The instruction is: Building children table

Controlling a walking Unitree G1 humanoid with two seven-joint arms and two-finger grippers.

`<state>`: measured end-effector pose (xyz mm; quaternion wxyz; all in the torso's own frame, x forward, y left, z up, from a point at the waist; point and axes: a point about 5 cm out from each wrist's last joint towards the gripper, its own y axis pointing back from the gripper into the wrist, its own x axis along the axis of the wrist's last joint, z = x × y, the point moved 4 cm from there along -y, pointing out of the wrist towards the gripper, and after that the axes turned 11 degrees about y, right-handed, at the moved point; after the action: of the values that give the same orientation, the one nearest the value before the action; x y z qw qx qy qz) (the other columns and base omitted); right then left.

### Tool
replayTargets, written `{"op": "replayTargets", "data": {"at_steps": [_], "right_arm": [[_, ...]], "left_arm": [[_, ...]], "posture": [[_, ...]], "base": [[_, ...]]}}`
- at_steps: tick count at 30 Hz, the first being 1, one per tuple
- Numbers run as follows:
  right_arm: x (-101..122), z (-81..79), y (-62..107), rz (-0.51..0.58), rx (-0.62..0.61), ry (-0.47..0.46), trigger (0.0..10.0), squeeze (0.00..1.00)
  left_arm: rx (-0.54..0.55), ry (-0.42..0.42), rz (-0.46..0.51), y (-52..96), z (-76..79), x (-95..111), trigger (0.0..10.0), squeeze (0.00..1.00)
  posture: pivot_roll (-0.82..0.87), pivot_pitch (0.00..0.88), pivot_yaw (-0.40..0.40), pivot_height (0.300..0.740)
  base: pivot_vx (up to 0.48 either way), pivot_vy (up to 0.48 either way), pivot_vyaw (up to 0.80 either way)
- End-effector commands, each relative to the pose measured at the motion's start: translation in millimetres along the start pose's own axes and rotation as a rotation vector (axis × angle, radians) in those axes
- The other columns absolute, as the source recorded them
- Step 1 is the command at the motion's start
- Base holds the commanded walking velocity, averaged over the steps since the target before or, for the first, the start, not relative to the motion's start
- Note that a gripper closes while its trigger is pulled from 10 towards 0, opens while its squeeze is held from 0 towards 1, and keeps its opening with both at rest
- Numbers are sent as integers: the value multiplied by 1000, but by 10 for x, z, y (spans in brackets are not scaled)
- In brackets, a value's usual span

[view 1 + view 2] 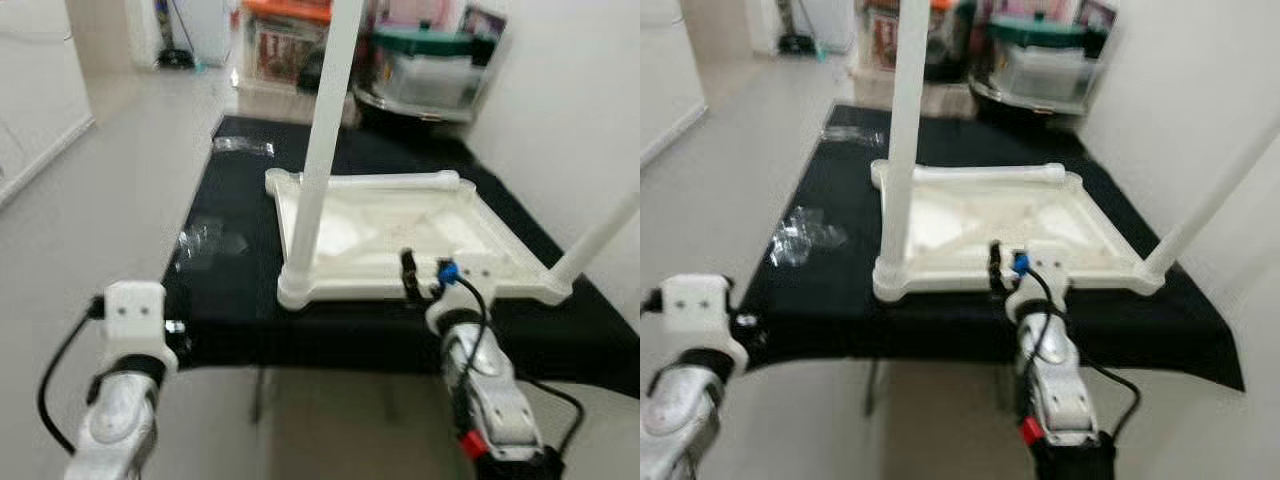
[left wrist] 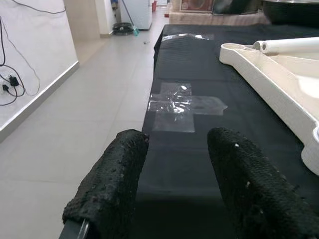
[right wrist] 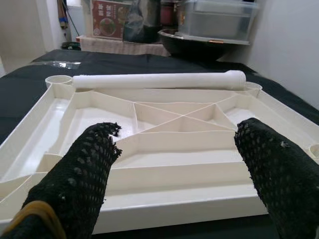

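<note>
We had the tabletop (image 1: pixel 400 235) upside down on the black cloth (image 1: pixel 230 290) so legs (image 1: pixel 325 140) plug upward; a loose leg (image 3: pixel 159 79) lay across its far edge. Our right gripper (image 3: pixel 177 149) gaped at its near edge, left gripper (image 2: pixel 174 174) gaped beside it.

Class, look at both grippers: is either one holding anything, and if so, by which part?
Nothing is held. The left gripper is open above the black cloth; the right gripper is open facing the upturned tabletop.

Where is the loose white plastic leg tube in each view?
Left eye: white plastic leg tube lies on the upturned white tabletop's far rim.
Right eye: tube, centre, same rim.
Left wrist: tube end, at the tabletop corner.
Right wrist: tube across the far rim.
Landmark: the tabletop.
</note>
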<state>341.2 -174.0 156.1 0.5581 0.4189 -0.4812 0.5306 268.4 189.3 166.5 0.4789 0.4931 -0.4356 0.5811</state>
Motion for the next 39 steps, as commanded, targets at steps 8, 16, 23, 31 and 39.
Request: {"op": "replayTargets", "data": {"at_steps": [8, 16, 23, 31, 39], "right_arm": [[35, -179, -73, 9, 181, -122, 10000, 0], [27, -123, -217, -23, 500, -129, 10000, 0], [209, -99, -279, 33, 670, -108, 10000, 1000], [457, -379, -283, 126, 889, -99, 10000, 1000], [641, -519, -413, 173, 935, -101, 10000, 0]], "left_arm": [[-92, 46, -82, 70, 205, -161, 10000, 0], [-390, 191, -236, 362, 677, -414, 10000, 0], [-519, 244, -284, 557, 872, -433, 10000, 0], [-555, 252, -299, 676, 927, -431, 10000, 0], [-578, 252, -304, 725, 948, -408, 10000, 0]], "posture": [[120, 28, -132, 740], [118, 43, -127, 740], [121, 74, -124, 740], [130, 100, -120, 740], [130, 118, -120, 740]], "base": [[0, 0, 0], [0, 0, 0], [0, 0, 0], [0, 0, 0], [0, 0, 0]]}}
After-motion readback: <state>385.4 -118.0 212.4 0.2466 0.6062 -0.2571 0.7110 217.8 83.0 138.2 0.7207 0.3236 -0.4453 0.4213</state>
